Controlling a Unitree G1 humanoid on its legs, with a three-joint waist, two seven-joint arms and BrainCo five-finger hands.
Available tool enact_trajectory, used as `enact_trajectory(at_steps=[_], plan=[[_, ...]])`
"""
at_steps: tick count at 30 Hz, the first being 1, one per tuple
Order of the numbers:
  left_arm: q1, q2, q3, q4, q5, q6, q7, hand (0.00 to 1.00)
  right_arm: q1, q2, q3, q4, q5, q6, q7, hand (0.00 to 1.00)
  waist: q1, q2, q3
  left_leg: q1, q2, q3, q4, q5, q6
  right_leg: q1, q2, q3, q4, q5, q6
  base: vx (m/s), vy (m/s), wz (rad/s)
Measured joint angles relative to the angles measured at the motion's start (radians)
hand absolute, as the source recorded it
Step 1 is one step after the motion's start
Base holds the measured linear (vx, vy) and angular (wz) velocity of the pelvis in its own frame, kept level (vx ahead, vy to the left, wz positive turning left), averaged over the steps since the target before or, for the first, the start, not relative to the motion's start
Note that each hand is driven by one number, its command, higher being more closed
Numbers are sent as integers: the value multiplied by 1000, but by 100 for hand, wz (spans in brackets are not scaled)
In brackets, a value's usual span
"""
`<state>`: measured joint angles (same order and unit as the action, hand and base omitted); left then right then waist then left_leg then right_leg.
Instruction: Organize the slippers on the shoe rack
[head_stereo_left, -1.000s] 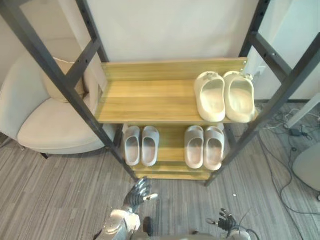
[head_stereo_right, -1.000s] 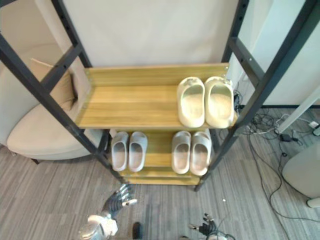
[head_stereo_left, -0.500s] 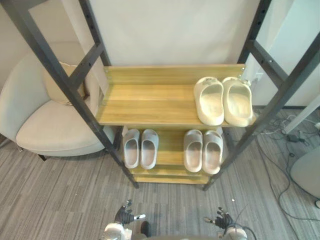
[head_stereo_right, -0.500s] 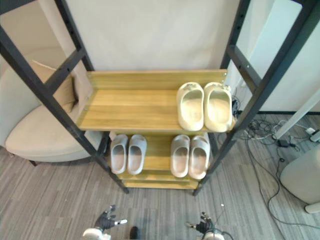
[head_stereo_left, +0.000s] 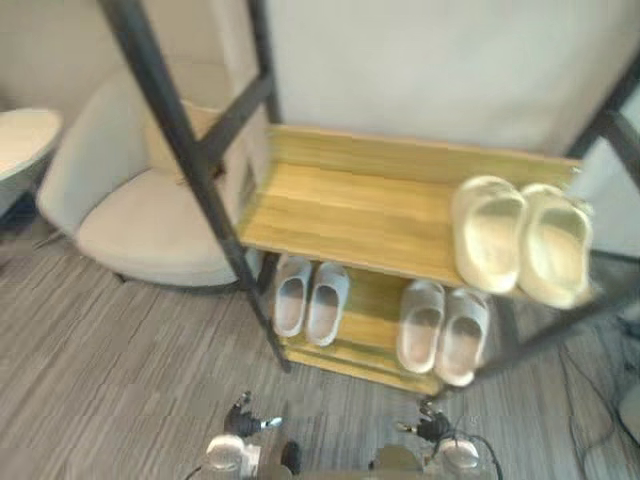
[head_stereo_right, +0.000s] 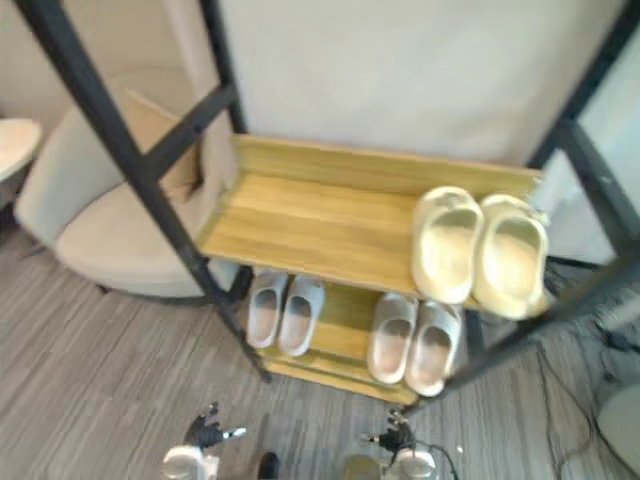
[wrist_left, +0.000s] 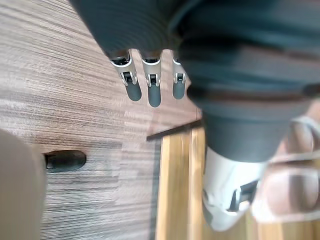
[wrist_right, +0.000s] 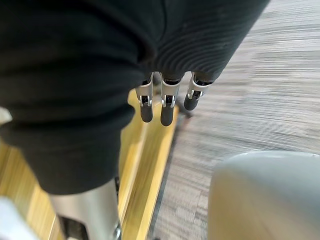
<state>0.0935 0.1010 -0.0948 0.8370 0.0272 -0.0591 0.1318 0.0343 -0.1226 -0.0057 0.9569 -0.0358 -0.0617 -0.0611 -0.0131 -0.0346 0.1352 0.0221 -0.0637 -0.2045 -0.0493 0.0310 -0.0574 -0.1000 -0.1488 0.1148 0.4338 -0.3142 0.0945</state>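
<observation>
Camera shifted (slippers (head_stereo_left: 487, 232) unmoved on shoe rack (head_stereo_left: 350, 205)) | left hand (head_stereo_left: 243, 422), right hand (head_stereo_left: 430, 428) low, fingers (wrist_left: 154, 95) straight, empty | task looks finished

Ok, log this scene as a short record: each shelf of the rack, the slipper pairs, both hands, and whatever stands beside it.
upper shelf: cream pair at its right end
lower shelf: left grey pair and right grey pair, a gap between them
left hand: low in front of the rack, fingers straight, holding nothing
right hand: low in front of the rack, fingers straight, holding nothing
beside rack: pale armchair on its left
</observation>
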Motion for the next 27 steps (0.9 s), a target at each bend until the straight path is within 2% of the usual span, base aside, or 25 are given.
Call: enact_trajectory(at_steps=[1,3,7,8,10,11,12,13,14,15,16,17,18,20,21,22,23,24,27], plan=[[-5,-11,-2,1,1,-1,-2,0,-12,-1,0,0,6,0,0,0,8,23,-3,-25,6,-19,1,5,-7,3,1,-28,-38,-5,-11,16,-128,74],[-5,-37,1,14,0,0,-1,0,-35,-15,-1,1,9,2,0,0,10,70,11,-54,34,-80,1,17,-25,41,26,-97,-102,27,-24,16,-126,77],[-8,-38,20,20,-1,0,0,0,-41,10,9,-3,9,0,-1,0,16,74,19,-81,57,-149,3,38,-56,103,60,-193,-188,64,-46,25,-59,72],[-25,-41,20,20,-1,0,0,0,-46,10,11,-3,10,0,-3,0,18,67,29,-108,65,-165,11,52,-63,109,68,-230,-212,75,-51,-15,-5,84],[-37,-43,21,18,-2,0,1,0,-67,13,10,-4,16,0,-12,0,23,53,46,-164,46,-122,49,103,-60,103,66,-268,-219,87,-63,-35,-4,92],[-46,-48,19,15,-2,1,1,0,-74,12,8,-9,16,0,-22,0,19,44,60,-194,29,-55,57,159,-38,99,56,-275,-223,103,-81,-93,26,87],[-51,-52,20,8,-2,1,2,0,-72,22,8,-24,17,0,-26,0,19,40,70,-202,36,49,83,127,-10,101,41,-299,-237,114,-86,-161,51,80],[-55,-54,27,1,-2,4,1,0,-70,25,7,-43,17,-1,-30,0,16,42,78,-237,55,190,225,22,33,106,36,-331,-240,113,-87,-152,77,50],[-61,-53,28,0,-1,7,1,0,-62,26,7,-57,18,-1,-30,0,15,39,83,-258,78,288,356,-63,62,106,27,-355,-228,113,-87,-156,57,57],[-62,-53,29,0,-1,7,1,0,-33,30,7,-91,19,-1,-30,0,11,40,83,-257,133,416,520,-149,63,109,14,-400,-212,113,-86,-130,79,65],[-64,-57,25,0,0,7,1,0,-1,30,6,-118,27,-2,-30,0,0,55,74,-242,193,501,584,-197,56,106,9,-442,-196,112,-84,-107,74,66],[-64,-58,22,0,1,7,2,0,6,29,5,-122,37,-3,-30,0,-5,68,69,-238,213,525,589,-209,50,102,8,-454,-184,108,-75,-118,137,90],[-83,-59,12,-1,3,7,2,0,10,24,-6,-115,38,1,-30,0,-12,79,75,-243,195,551,561,-214,43,94,7,-467,-155,88,-43,-149,134,107],[-103,-52,-27,-3,10,7,2,0,29,26,-13,-112,37,4,-28,0,-25,77,69,-192,120,482,364,-208,46,92,-1,-459,-205,92,-47,-136,148,111],[-116,-35,-36,-1,12,7,1,0,28,47,-25,-103,37,4,-28,0,-34,44,74,-167,89,523,342,-210,76,100,-57,-507,-228,135,-27,-43,116,64],[-111,-37,-37,-1,12,8,2,0,27,44,-26,-105,37,4,-28,0,-34,49,73,-167,105,538,368,-221,78,104,-54,-509,-220,140,-22,-36,192,53],[-97,-45,-39,5,12,14,2,0,21,45,-32,-107,37,3,-28,0,-36,70,71,-130,121,516,334,-232,41,103,-41,-509,-201,135,-11,-10,144,34],[-92,-41,-45,12,19,18,2,0,17,49,-30,-107,37,4,-26,0,-41,59,75,-92,84,500,258,-188,57,93,-69,-505,-175,145,-17,-16,177,40],[-86,-33,-50,21,22,19,1,0,23,55,-31,-99,36,6,-26,0,-44,41,66,-67,30,448,160,-119,82,64,-110,-484,-104,152,-19,-41,126,60]])
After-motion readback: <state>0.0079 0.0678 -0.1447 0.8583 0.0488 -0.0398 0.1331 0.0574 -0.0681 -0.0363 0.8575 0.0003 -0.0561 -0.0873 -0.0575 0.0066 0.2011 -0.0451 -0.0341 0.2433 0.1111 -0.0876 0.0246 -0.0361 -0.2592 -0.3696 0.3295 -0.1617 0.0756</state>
